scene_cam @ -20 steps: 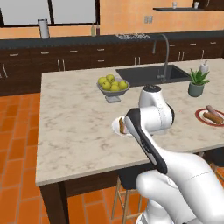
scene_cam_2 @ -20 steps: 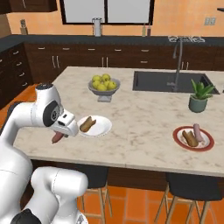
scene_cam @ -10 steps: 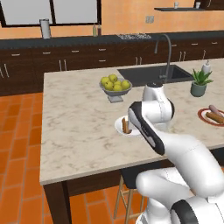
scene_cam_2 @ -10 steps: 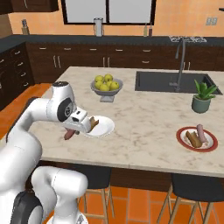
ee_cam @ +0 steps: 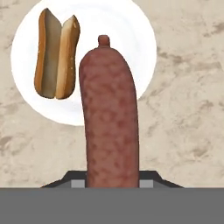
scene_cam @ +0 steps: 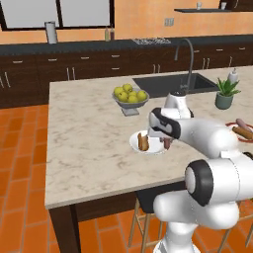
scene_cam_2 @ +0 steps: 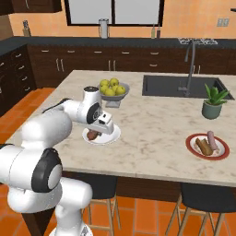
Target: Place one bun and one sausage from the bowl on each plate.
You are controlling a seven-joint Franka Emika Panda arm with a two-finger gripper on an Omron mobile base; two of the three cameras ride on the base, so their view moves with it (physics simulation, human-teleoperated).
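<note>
My gripper (ee_cam: pixel 113 183) is shut on a reddish-brown sausage (ee_cam: pixel 109 113) and holds it level over the right part of a white plate (ee_cam: pixel 131 26). A split bun (ee_cam: pixel 57 54) lies on the left part of that plate. From the left base view the sausage (scene_cam: pixel 167 143) hangs at the right edge of the plate (scene_cam: pixel 154 147), beside the bun (scene_cam: pixel 143 142). A red-rimmed plate (scene_cam_2: pixel 222 153) at the right of the island bears a bun (scene_cam_2: pixel 203 146) and a sausage (scene_cam_2: pixel 211 137). No bowl of buns or sausages is in view.
A pale bowl of yellow-green fruit (scene_cam: pixel 130 96) stands just behind the white plate. Farther right are the sink (scene_cam_2: pixel 182 85) with its tap and a potted plant (scene_cam_2: pixel 213 102). Stools stand under the island's near edge.
The arm has swung with the sausage, from off the plate's near side to above the plate. The grip has stayed shut.
</note>
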